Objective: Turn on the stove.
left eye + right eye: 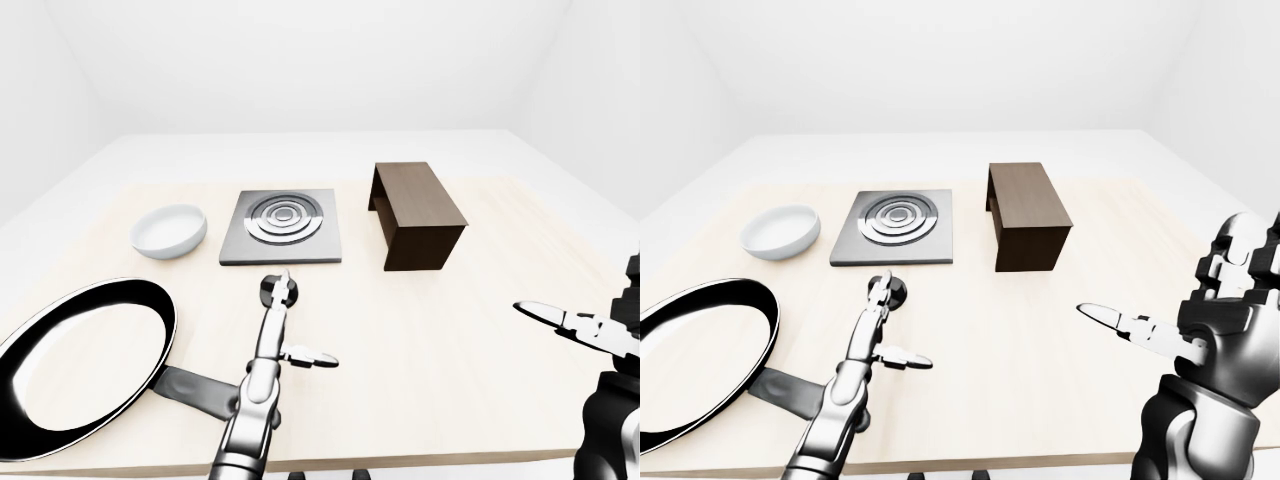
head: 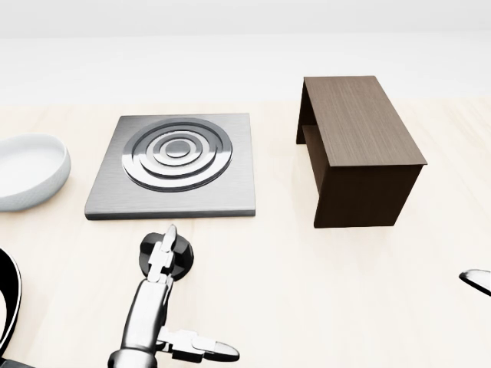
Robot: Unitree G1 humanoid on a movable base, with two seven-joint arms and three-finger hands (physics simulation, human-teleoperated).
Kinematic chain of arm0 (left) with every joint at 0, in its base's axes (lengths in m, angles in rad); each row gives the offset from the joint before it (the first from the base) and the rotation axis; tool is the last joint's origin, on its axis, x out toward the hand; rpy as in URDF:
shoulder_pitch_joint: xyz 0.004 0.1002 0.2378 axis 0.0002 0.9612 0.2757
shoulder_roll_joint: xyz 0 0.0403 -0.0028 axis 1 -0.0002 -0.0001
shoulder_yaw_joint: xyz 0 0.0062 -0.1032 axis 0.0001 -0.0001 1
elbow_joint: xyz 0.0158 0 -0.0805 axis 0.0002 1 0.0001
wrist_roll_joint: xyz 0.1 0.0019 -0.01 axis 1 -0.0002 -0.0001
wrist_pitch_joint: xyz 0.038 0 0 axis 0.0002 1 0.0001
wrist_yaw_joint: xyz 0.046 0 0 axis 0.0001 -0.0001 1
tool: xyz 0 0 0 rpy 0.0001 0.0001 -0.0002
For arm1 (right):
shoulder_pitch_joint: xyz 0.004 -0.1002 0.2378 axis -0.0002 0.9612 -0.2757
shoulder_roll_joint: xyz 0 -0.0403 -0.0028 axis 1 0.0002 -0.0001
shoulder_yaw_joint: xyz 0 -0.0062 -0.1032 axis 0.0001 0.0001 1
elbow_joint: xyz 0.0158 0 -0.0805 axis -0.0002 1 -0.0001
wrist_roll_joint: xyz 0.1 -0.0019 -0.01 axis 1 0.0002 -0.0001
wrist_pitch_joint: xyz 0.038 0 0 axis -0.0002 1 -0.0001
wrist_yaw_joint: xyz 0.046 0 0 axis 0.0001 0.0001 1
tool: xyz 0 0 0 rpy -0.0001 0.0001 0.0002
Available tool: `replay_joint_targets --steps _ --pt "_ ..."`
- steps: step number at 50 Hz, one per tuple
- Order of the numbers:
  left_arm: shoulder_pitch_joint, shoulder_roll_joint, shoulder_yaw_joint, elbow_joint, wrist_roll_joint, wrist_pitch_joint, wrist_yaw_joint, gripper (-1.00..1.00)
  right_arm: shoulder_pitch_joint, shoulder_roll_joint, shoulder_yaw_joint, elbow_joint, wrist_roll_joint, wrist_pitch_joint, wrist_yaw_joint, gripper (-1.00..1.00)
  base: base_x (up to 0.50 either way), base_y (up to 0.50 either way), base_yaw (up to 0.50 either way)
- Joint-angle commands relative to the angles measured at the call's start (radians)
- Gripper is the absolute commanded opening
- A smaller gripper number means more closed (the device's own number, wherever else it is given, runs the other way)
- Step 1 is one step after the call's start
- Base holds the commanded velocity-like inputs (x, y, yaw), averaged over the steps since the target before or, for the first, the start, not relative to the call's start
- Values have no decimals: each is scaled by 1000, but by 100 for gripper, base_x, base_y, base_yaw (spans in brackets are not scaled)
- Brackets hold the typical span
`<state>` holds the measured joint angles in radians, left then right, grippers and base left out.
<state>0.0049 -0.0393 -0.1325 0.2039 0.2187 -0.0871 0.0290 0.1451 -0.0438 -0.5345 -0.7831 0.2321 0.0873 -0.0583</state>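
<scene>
The stove (image 2: pixel 176 165) is a square steel plate with ring burners, upper left in the head view. Just below it on the table lies its black round knob (image 2: pixel 181 259). My left hand (image 2: pixel 192 299) reaches up from the bottom edge. Its straight fingers (image 2: pixel 163 257) lie over the knob's middle, and its thumb (image 2: pixel 205 350) sticks out to the right, well off the knob. The hand is open and grips nothing. My right hand (image 1: pixel 1170 322) hovers open at the right of the right-eye view, far from the stove.
A dark brown wooden box (image 2: pixel 359 149) stands right of the stove. A white bowl (image 2: pixel 27 170) sits to the stove's left. A large black frying pan (image 1: pixel 85 360) lies at the lower left, its handle (image 1: pixel 195 390) running under my left forearm.
</scene>
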Motion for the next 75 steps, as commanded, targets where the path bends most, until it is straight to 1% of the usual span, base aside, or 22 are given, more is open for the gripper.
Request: replay_joint_targets --steps 1,6,8,10,14,26,35,37,40,42,46,47,49,53,59,62,63,64,68,71,73,75 --pt "-51 1 23 50 -11 0 6 100 -14 26 88 87 -34 0 56 100 0 0 0" --pt "-119 3 49 93 -21 11 8 100 -13 26 88 83 -33 0 53 100 0 0 0" --pt "-139 4 55 119 -20 3 14 100 -13 26 88 84 -34 0 54 100 0 0 0" --pt "-151 4 59 127 -21 7 15 100 -12 26 88 80 -33 0 54 100 0 0 0" --pt "-188 5 67 184 -21 0 24 100 -4 32 91 101 -37 0 61 100 0 0 0" --pt "-218 7 80 208 -37 2 18 100 -2 32 90 102 -35 0 61 100 0 0 0" --pt "-290 14 110 352 -96 0 5 100 -2 33 89 98 -34 0 61 100 0 0 0" --pt "-314 15 128 400 -124 0 12 100 -2 33 91 99 -35 0 61 100 0 0 0" --pt "-335 21 133 442 -139 0 27 100 -3 33 91 98 -34 0 60 100 0 0 0" --pt "-370 23 155 504 -168 0 59 100 -4 32 91 96 -34 0 59 100 0 0 0" --pt "-459 41 203 636 -232 0 177 100 -10 27 90 78 -31 0 54 100 0 0 0" --pt "-471 47 202 658 -238 0 193 100 -11 26 89 75 -30 0 54 100 0 0 0" --pt "-487 52 209 689 -265 0 210 100 -14 25 89 78 -31 0 54 100 1 0 0" --pt "-522 71 232 768 -303 0 295 100 -15 25 88 76 -31 0 55 100 0 0 0" --pt "-551 99 262 823 -372 0 382 100 -11 29 94 84 -36 0 58 100 0 0 0" --pt "-560 112 275 854 -386 0 477 100 -9 30 95 89 -36 0 60 100 0 0 0" --pt "-565 115 279 867 -395 0 491 100 -9 29 94 88 -35 0 60 100 0 0 0" --pt "-568 119 281 872 -400 0 495 100 -9 29 93 88 -35 0 60 100 0 0 0" --pt "-577 130 264 904 -340 0 495 100 -18 23 96 71 -35 0 51 100 0 0 0" --pt "-582 133 267 926 -329 0 495 100 -18 24 94 77 -35 0 53 100 0 0 0" --pt "-585 143 262 939 -281 0 495 100 -18 24 99 81 -38 0 53 100 1 0 0" --pt "-585 144 261 939 -261 0 495 100 -18 24 98 82 -37 0 53 100 0 0 0"
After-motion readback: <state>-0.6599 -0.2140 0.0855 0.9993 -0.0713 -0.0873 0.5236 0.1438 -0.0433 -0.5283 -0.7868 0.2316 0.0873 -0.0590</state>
